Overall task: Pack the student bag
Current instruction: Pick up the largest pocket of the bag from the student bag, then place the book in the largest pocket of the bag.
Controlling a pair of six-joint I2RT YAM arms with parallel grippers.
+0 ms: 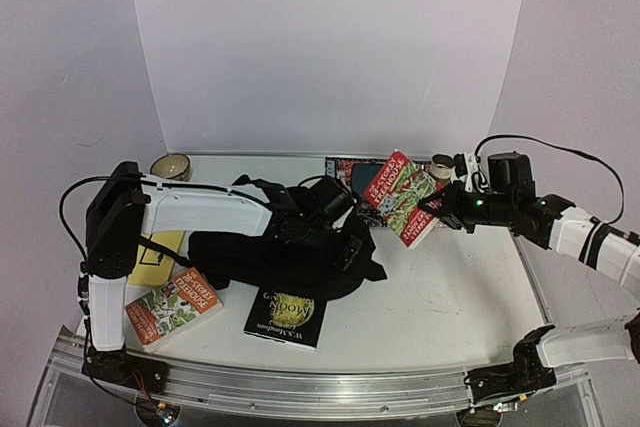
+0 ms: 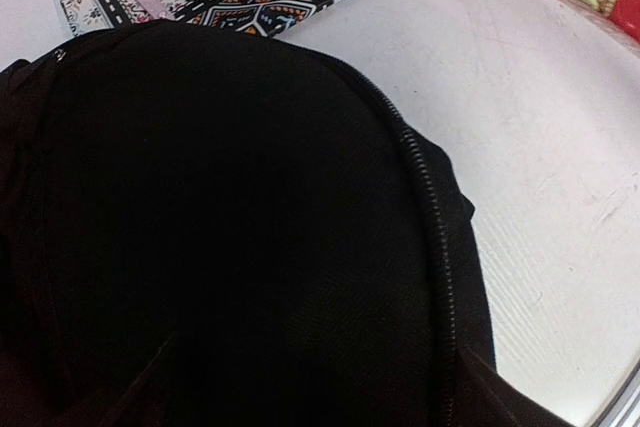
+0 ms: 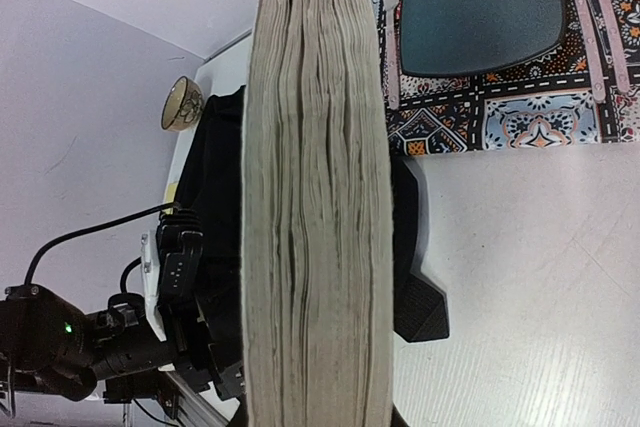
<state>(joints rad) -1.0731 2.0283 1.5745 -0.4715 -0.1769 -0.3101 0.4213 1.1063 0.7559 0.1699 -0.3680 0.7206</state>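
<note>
Tabletop (image 1: 450, 297), white.
- Bag (image 1: 290, 257): black, laid at centre.
- Bowl (image 1: 171, 166): set at the far left corner.
- Mat (image 3: 520, 97): patterned, spread at the far edge just beyond the bag; dark plate (image 3: 480, 7) carried on it.
- Pad (image 1: 160, 255): yellow, at left.
- Orange paperback (image 1: 175, 307): placed near left.
- Black paperback (image 1: 287, 315): laid just before the bag.

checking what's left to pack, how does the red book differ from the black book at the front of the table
The red book is held tilted above the table by the right gripper; the black book lies flat on it. The red book's cover is busy and illustrated; the black book's is dark with a gold emblem. Both are outside the student bag.
</note>
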